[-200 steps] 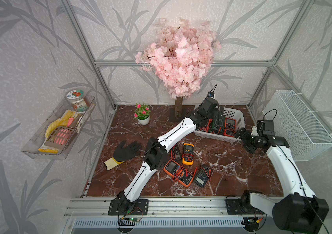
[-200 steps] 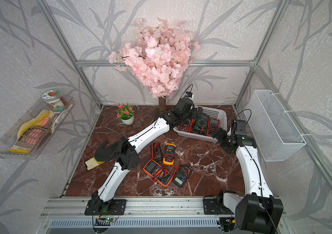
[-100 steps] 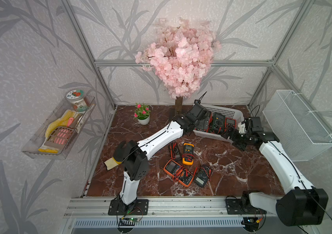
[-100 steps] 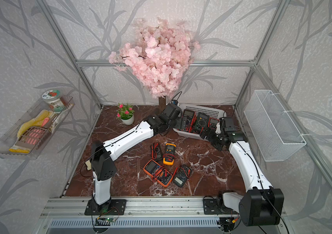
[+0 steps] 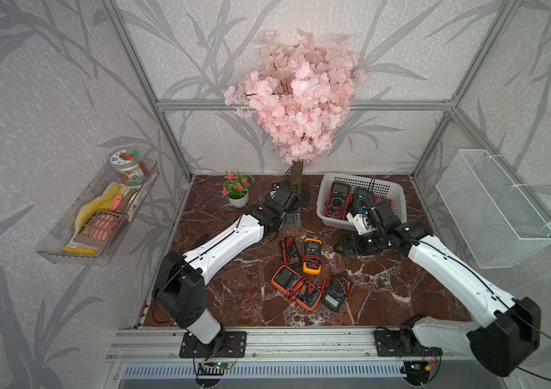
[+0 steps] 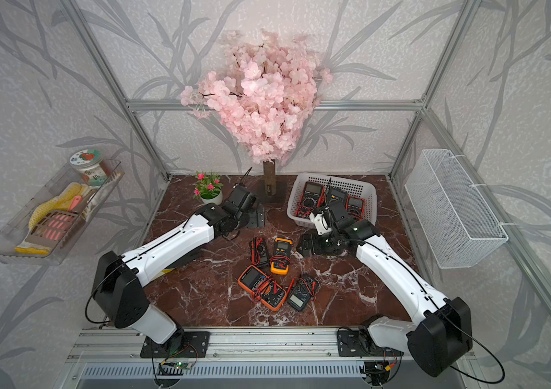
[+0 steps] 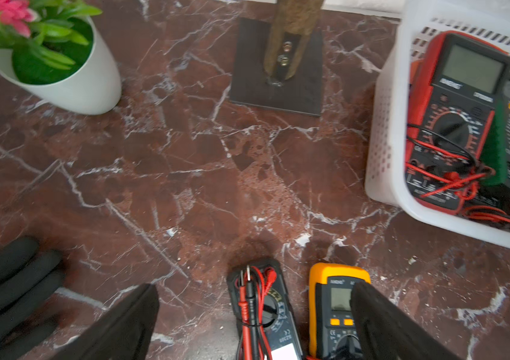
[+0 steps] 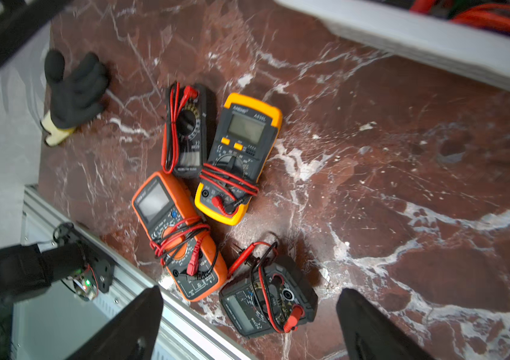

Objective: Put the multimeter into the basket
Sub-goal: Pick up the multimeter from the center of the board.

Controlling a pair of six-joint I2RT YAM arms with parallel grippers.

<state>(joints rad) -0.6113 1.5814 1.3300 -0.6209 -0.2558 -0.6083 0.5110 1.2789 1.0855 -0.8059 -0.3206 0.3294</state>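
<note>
The white basket (image 5: 320, 205) (image 6: 292, 207) stands at the back right with three multimeters inside, among them a red one (image 5: 338, 198). Several more lie mid-table: a black multimeter (image 5: 289, 250) (image 7: 263, 311), a yellow one (image 5: 312, 251) (image 8: 241, 149), an orange one (image 5: 296, 286) (image 8: 175, 233) and a dark grey one (image 5: 336, 293) (image 8: 266, 299). My left gripper (image 5: 290, 219) (image 7: 253, 299) hangs open and empty near the tree's base, left of the basket. My right gripper (image 5: 348, 246) (image 8: 249, 294) is open and empty in front of the basket.
A blossom tree's trunk (image 5: 296, 175) on a metal plate and a small flower pot (image 5: 237, 197) stand at the back. A black glove (image 8: 76, 84) lies at the left. A wire-mesh bin (image 5: 493, 208) hangs on the right wall, a clear tray (image 5: 99, 215) on the left.
My left gripper has drawn back from over the basket to the left, near the tree's base. My right gripper has swung left from beside the basket to in front of it.
</note>
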